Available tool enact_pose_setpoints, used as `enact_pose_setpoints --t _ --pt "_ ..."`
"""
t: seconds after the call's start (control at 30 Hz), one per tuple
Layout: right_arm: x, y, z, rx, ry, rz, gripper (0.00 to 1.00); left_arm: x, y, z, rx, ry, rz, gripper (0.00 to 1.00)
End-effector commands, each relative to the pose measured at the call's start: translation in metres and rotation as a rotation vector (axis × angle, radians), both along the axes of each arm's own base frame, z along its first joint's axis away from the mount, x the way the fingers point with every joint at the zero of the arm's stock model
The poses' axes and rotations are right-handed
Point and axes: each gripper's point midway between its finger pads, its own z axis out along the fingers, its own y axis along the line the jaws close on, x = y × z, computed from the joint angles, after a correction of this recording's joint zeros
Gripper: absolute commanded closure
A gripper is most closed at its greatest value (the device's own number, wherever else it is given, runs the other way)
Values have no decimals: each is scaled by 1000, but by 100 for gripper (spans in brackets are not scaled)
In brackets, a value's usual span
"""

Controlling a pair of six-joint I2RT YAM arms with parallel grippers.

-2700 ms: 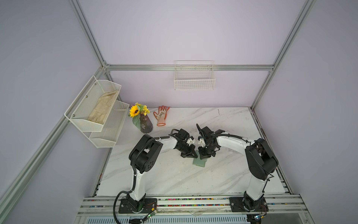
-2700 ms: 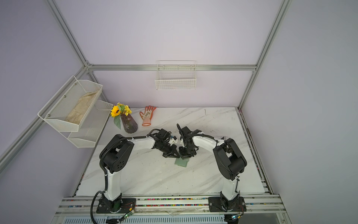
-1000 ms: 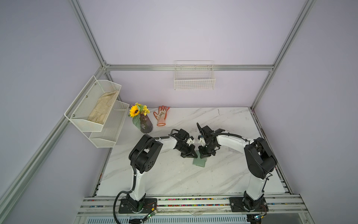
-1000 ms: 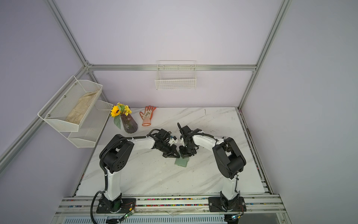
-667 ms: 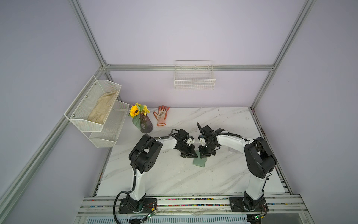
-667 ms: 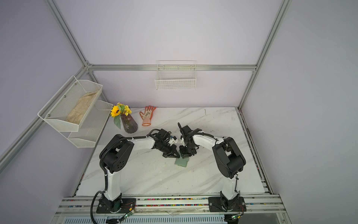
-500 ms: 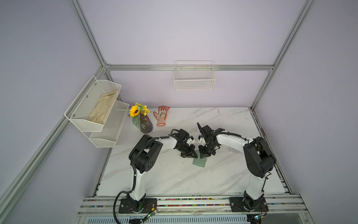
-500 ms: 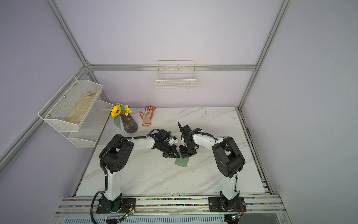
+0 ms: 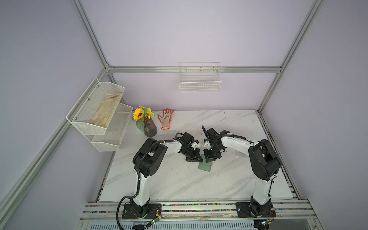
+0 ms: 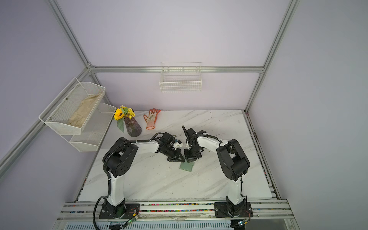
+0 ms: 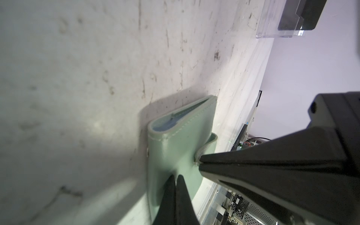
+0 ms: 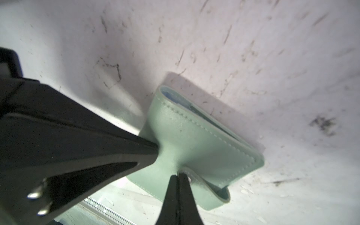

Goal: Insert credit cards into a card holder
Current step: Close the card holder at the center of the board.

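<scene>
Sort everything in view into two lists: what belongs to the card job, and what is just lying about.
Job: card holder; left gripper and right gripper, both shut on it; dark cards in the clear box.

Lying about: vase of flowers; glove; wall basket; mesh shelf with folded cloth.

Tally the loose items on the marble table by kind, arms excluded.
card holder: 1
vase of flowers: 1
glove: 1
clear box: 1, with dark cards in it that are too unclear to count
Total: 4, cards left out
</scene>
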Motion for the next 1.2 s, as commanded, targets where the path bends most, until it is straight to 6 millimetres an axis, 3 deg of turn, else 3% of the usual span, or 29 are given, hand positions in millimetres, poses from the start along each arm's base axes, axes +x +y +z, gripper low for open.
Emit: enact_pose_setpoints --t 0.0,0.43,0.6,1.03,1.17 --pt "-13 -45 -54 -235 66 -10 100 -26 38 -60 217 97 21 99" --pt "-21 -68 -85 -364 108 5 100 -26 41 -64 220 104 27 100" --pt "-14 -76 -87 -420 90 8 100 -26 42 -64 221 106 30 100" --pt "-10 -66 -86 -373 86 1 100 -24 40 -65 214 109 28 99" --pt "4 -46 -62 -280 36 -11 87 -22 38 -64 211 113 26 98"
